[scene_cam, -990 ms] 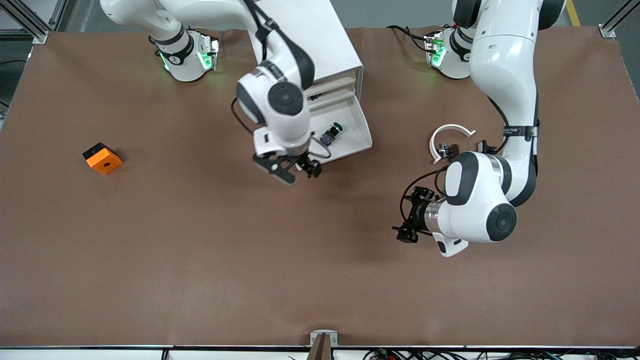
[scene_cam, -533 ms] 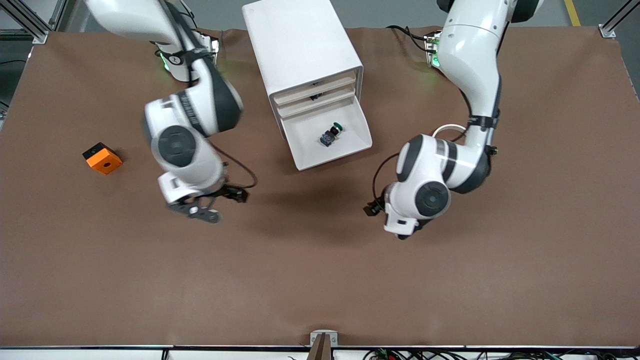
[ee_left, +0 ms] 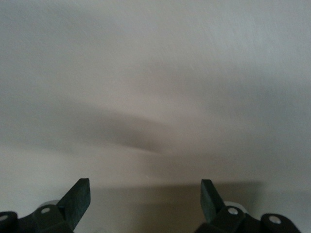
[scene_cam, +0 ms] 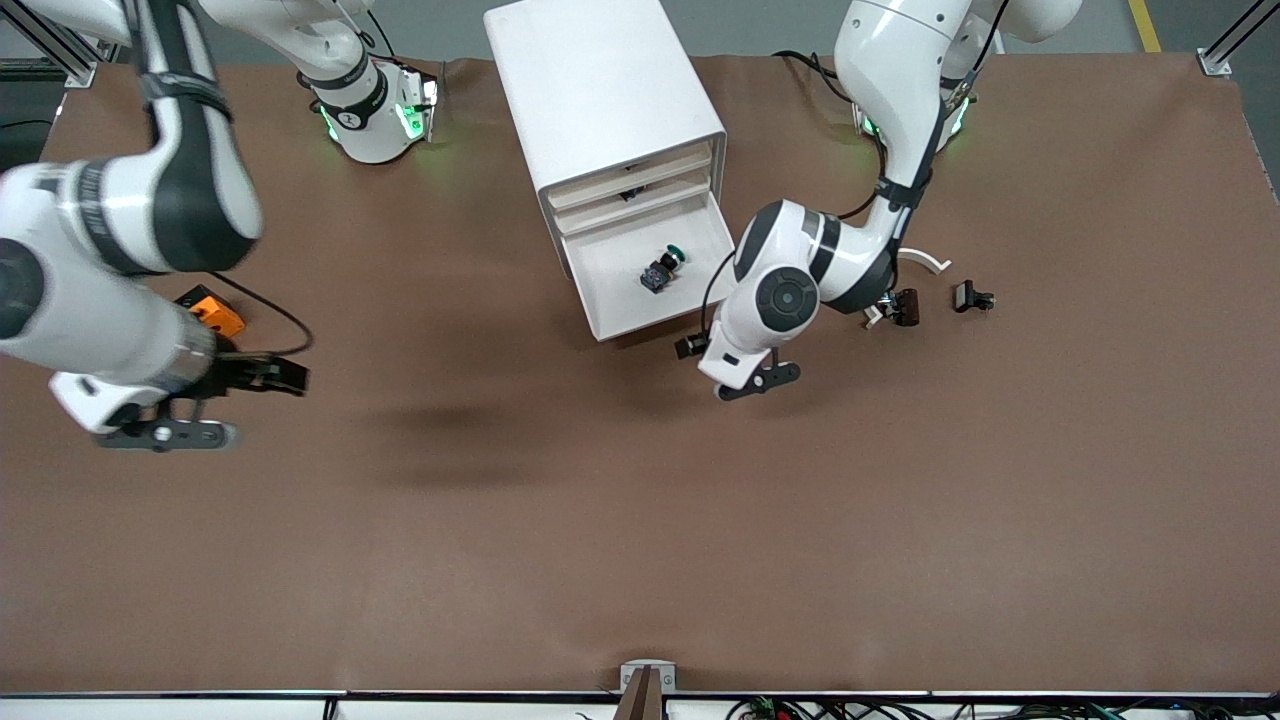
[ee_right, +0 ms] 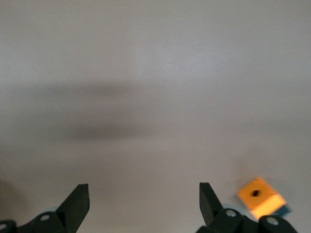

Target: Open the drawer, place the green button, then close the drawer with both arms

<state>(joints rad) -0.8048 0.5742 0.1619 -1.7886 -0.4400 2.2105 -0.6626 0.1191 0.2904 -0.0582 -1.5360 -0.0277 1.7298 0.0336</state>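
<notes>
Button [scene_cam: 662, 270] lies in the open drawer [scene_cam: 655, 300] at upper centre; left end effector [scene_cam: 735, 370] beside its corner, right end effector [scene_cam: 215, 405] lower left, both open and empty; an off-centre push risks jamming.

The drawer [scene_cam: 655, 275], lowest in the white cabinet, stands pulled out toward the front camera, a wide, shallow white tray with its floor open to view. The button [scene_cam: 662, 268] lies inside it on its side, near the middle of the floor, its round green cap pointing toward the left arm's end of the table and its black-and-blue body nearer the front camera. It touches no wall of the drawer.
</notes>
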